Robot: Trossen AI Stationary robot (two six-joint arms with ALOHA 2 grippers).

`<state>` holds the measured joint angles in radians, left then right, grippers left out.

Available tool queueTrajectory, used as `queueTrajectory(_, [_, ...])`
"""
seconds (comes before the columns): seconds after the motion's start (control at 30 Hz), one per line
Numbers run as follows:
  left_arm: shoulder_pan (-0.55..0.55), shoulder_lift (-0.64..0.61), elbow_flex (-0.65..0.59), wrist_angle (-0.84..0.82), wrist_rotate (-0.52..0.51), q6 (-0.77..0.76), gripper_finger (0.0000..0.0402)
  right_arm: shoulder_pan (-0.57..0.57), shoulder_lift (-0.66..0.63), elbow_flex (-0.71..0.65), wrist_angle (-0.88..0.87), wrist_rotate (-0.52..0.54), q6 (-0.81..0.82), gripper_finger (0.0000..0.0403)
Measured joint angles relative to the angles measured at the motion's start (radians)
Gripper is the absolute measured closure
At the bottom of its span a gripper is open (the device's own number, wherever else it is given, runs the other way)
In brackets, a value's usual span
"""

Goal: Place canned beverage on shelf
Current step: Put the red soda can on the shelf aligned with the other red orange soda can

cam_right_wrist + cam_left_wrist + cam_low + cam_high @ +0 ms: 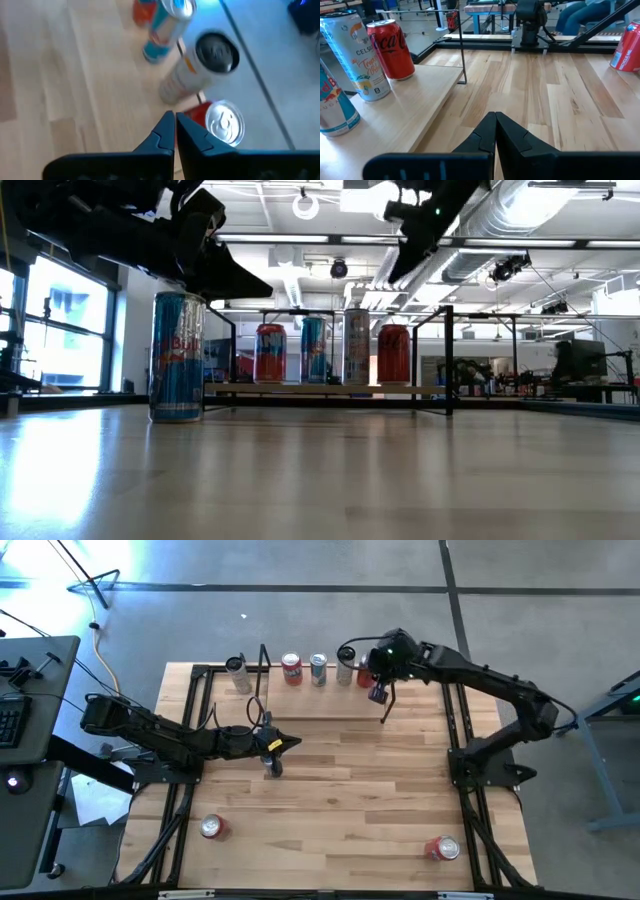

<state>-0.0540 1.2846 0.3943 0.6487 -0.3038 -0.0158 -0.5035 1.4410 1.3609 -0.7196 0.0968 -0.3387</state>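
The shelf [330, 708] stands at the table's far side, its plank also in the low view [320, 389]. On it stand a red can [291, 668], a blue can [318, 668], a tall white can [345, 665] and a red can [365, 676]. My right gripper [381, 688] hangs shut above the shelf's right end, over the red can [222, 122], clear of it in the low view [398, 272]. My left gripper [292, 743] is shut and empty at mid-table. A blue Red Bull can [272, 768] stands upright just near of it [178, 355].
A grey can [237, 671] stands left of the shelf's left end frame. Two red cans stand near the front edge, one at the left [212, 828] and one at the right [441, 848]. Black frame rails [180, 740] run along both table sides.
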Motion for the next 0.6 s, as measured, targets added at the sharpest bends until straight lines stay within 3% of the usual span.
queueTrajectory(0.6, [0.0,0.0,0.0,-0.001,0.001,-0.006,0.0401,0.048,-0.076,-0.001,0.029,0.015,-0.002,0.0403])
